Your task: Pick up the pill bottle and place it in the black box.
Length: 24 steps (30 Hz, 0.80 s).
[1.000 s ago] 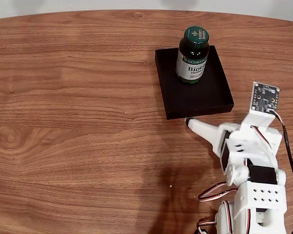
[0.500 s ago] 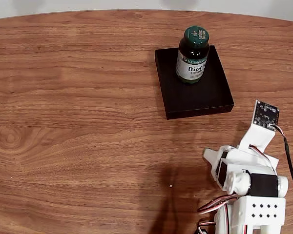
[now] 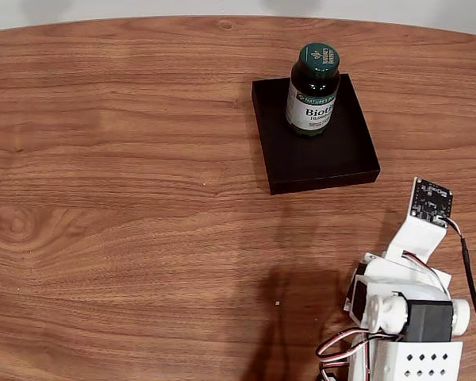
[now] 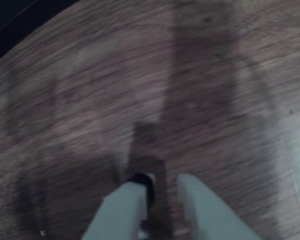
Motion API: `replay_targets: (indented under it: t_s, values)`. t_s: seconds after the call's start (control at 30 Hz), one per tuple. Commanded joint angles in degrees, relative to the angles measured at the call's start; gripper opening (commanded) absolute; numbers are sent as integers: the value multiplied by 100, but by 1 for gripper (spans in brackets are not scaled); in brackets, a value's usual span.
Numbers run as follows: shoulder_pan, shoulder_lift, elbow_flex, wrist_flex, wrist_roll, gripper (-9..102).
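The pill bottle [image 3: 312,90], dark green with a green cap and a white Biotin label, stands upright inside the black box [image 3: 317,155], towards its far edge. Nothing touches it. My white arm [image 3: 404,302] is folded back at the lower right of the fixed view, well clear of the box. In the blurred wrist view my gripper [image 4: 165,181] points down at bare wood. Its two white fingers [image 4: 127,205] stand almost together with nothing between them.
The wooden table [image 3: 127,198] spreads to the left and in front of the box. A small circuit board [image 3: 429,200] on a white bracket sticks up from the arm, with a black cable [image 3: 474,294] running down beside it.
The arm has pulled back from the box's near edge toward its base at the lower right. The bottle and the box have stayed where they were.
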<state>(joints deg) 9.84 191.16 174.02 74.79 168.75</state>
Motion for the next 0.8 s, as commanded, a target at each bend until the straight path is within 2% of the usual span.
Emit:
replay_targets:
  t_s: [0.0, 0.27, 0.77]
  values:
    - [-53, 0, -44, 360, 53, 0]
    - [-62, 0, -44, 1002, 396, 0]
    - [-123, 0, -44, 1134, 123, 0]
